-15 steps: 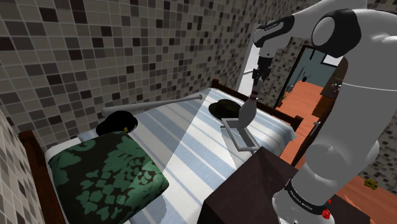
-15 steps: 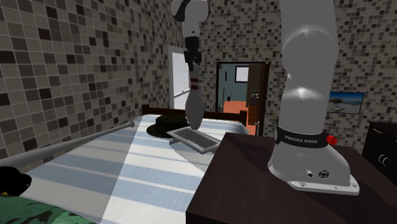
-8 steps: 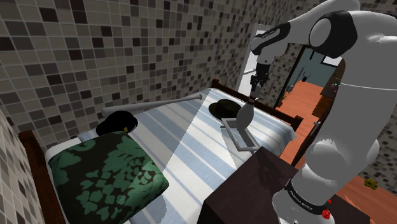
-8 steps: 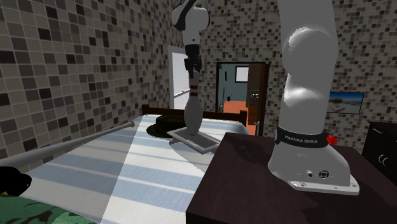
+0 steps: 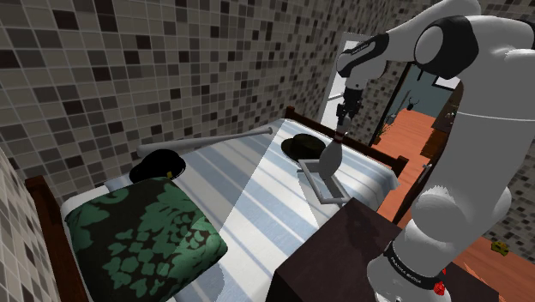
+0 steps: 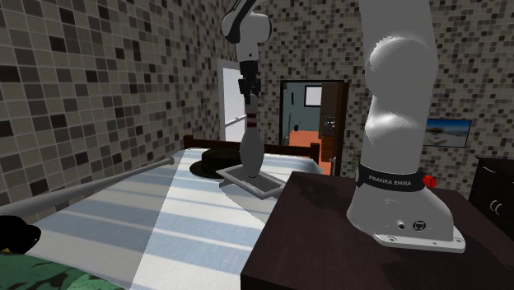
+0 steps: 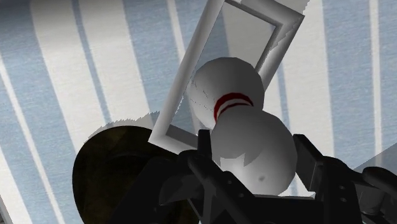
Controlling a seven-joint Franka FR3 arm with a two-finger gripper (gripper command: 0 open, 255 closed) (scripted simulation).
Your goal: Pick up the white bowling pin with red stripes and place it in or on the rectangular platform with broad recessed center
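Pin [image 6: 251, 152] stood upright in the tray's [image 6: 270, 184] recess, the hat [image 6: 206, 163] at the tray's 10 o'clock in the second exterior view. Your gripper [image 7: 253, 141] clasped its head from 12 o'clock, probably to steady it before release.

The bowling pin [image 6: 251, 151] is greyish white with red stripes around its neck. It stands upright, base down inside the recess of the platform [image 6: 269, 189]. The gripper [image 7: 252, 140] clasps its head from both sides. The platform is a light grey rectangular tray with a raised rim and a broad, shallow centre. It lies flat on the blue-and-white striped bedcover [image 6: 198, 218].
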